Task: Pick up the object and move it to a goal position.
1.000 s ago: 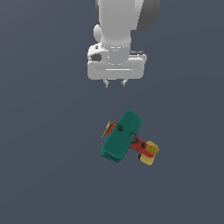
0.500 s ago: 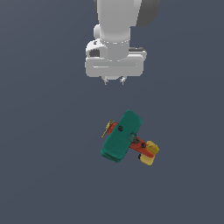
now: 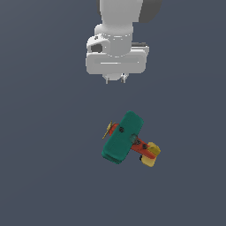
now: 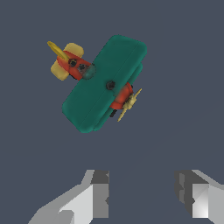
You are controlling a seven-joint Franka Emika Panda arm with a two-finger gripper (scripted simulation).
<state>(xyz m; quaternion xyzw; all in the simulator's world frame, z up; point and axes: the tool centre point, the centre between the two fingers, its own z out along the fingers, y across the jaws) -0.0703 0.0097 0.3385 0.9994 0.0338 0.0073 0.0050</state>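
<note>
My jaws stood apart and empty, my gripper (image 4: 142, 199) hanging above the dark grey floor (image 3: 44, 167), well clear of the toy biplane (image 3: 126, 137). The plane sat on that floor, toward the exterior view's bottom from my fingertips (image 3: 115, 79), teal wings (image 4: 104, 83) uppermost, yellow propeller (image 4: 129, 104) at one end and yellow tail (image 3: 151, 154) at the other.

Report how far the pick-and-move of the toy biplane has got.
Done: nothing that shows; the toy biplane lies on the grey floor, ungrasped. In hand: the approach. The gripper is open, its fingers apart with nothing between them, and in the exterior view it hangs clear of the plane. Left: line up over the plane, descend, close on it, lift, and carry it to the goal, which no marker shows.
</note>
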